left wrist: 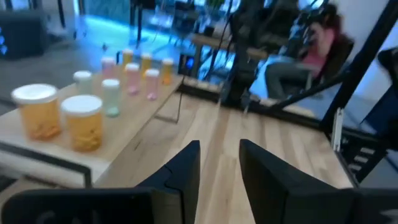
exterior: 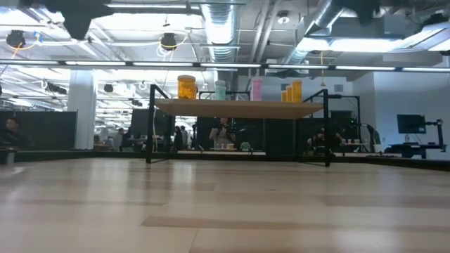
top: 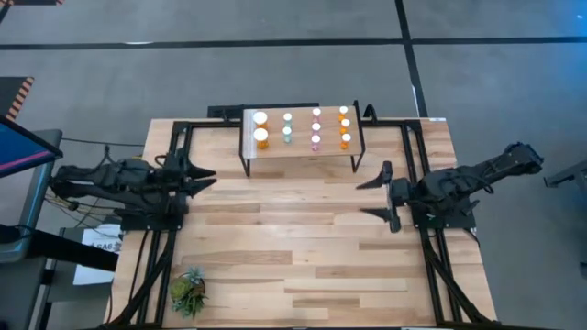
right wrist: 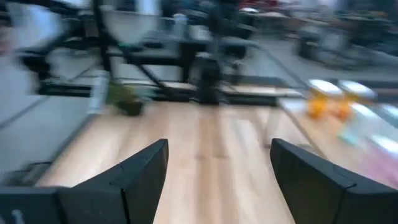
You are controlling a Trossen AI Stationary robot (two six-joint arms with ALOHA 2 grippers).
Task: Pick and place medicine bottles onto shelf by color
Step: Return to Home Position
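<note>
**Closing step, arms parking after the sort.** All ten bottles stand on the shelf (top: 303,152), which sits at one edge of the counter (top: 293,247), midway between the arms. The bottles are grouped by colour in rows across the shelf. Two large orange bottles (top: 261,137) stand at the end nearest the left arm, followed by two teal bottles (top: 287,133) and three pink bottles (top: 316,126). Three small orange bottles (top: 345,122) stand at the end nearest the right arm. No bottle lies on the counter, and only a plant (top: 190,291) sits there, near the opposite edge on the left arm's side. The left tool (top: 209,181) hangs above the counter's left side, released, its fingers parted by a narrow gap and holding nothing. The right tool (top: 374,199) hangs above the right side, released wide and likewise empty. Both tools point inward and are apart from the shelf. Judged from this layout, placing is complete. The next move calls for no grasp, only settling each arm to rest clear of the shelf legs, where a knock could topple the rows.
</note>
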